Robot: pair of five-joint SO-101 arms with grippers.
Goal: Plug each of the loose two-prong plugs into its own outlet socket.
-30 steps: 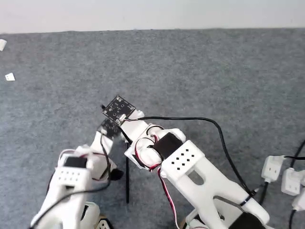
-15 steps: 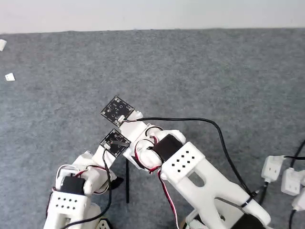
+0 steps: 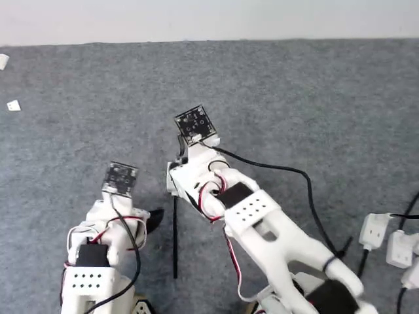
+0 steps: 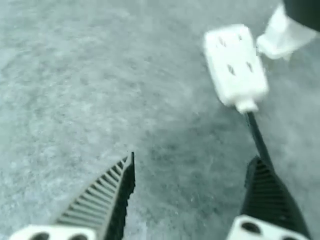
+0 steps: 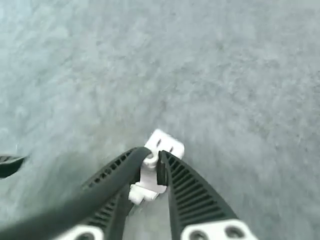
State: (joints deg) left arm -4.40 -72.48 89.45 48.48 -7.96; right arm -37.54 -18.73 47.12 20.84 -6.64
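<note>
A white outlet strip (image 4: 235, 62) lies on the grey carpet, its black cord (image 4: 256, 135) trailing toward my left arm. My left gripper (image 4: 192, 160) hangs open just short of it, with nothing between its fingers. My right gripper (image 5: 152, 162) is shut on a small white two-prong plug (image 5: 145, 182), held right above the strip's slotted face (image 5: 165, 142). From above, the right arm (image 3: 216, 190) covers most of the strip (image 3: 171, 180), and the cord (image 3: 175, 239) runs down between the two arms. One black finger of the left gripper (image 3: 154, 220) shows beside the cord.
More white plugs and sockets with black cords (image 3: 386, 239) lie at the right edge of the carpet. Small white scraps (image 3: 13, 104) sit at the far left. A pale wall borders the carpet at the back.
The left arm has moved a little farther out and up. The right arm has swung farther out, over the strip.
</note>
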